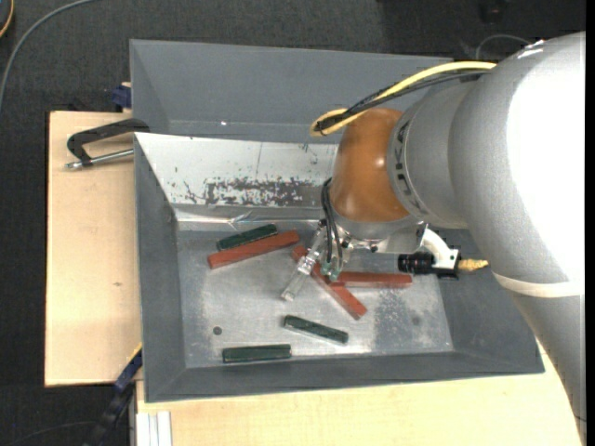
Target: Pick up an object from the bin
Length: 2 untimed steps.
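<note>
Bin (158,277), grey metal, viewed from above; contents catalogued by clock direction from the pincer.

1. Pincer (325,264): on the orange-covered wrist (367,179) of the arm (502,147), which entered from 3 o'clock. It sat low over the floor, slightly toward 3 o'clock of the bin's centre. How far it stood open could not be told, nor whether it had hold of anything.

2. Level red bar (376,280): flat on the floor, long axis 9 to 3, near end at the pincer, body running off toward 3 o'clock.

3. Slanted red bar (346,297): flat, long axis 10 to 4, upper end under the pincer and apparently touching item 2 there.

4. Pale stick (295,284): short, just beside the pincer at 8 o'clock. Whether it was a loose thing or a part of the tool could not be told.

5. Far red bar (251,250), with the upper green bar (246,238) lying along it and touching: at 9 to 10 o'clock, apart from the pincer.

6. Middle green bar (315,329) at 6 o'clock and lower green bar (256,352) at 7 o'clock, both well apart.

Assessment: items 2 and 3 were judged the likely pick, since they lay directly beneath the pincer. Their axes diverged from that one point, so a closing there risked catching both; a grip across one bar's short side looked the sounder choice.
</note>
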Tool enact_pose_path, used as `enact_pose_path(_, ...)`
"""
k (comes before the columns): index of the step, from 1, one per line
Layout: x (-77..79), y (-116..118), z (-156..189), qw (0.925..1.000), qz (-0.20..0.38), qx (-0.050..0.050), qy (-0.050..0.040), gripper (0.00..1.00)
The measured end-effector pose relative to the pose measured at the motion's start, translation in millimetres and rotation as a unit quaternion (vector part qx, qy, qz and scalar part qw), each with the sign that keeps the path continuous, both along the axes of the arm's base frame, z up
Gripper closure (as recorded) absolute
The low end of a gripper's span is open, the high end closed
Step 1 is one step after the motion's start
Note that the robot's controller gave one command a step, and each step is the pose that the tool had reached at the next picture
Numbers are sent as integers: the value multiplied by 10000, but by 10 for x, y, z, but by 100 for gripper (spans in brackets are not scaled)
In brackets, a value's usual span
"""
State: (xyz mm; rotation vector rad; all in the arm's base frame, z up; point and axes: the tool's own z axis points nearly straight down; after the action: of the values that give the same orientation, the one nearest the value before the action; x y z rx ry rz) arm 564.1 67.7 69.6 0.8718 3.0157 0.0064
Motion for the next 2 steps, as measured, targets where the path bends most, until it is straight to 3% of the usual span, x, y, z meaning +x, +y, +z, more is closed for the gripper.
enact_pose_path(1,9,4,6,10000,10,-14,-6,0)
enact_pose_path(2,8,7,7,10000,14,-17,-1,100)
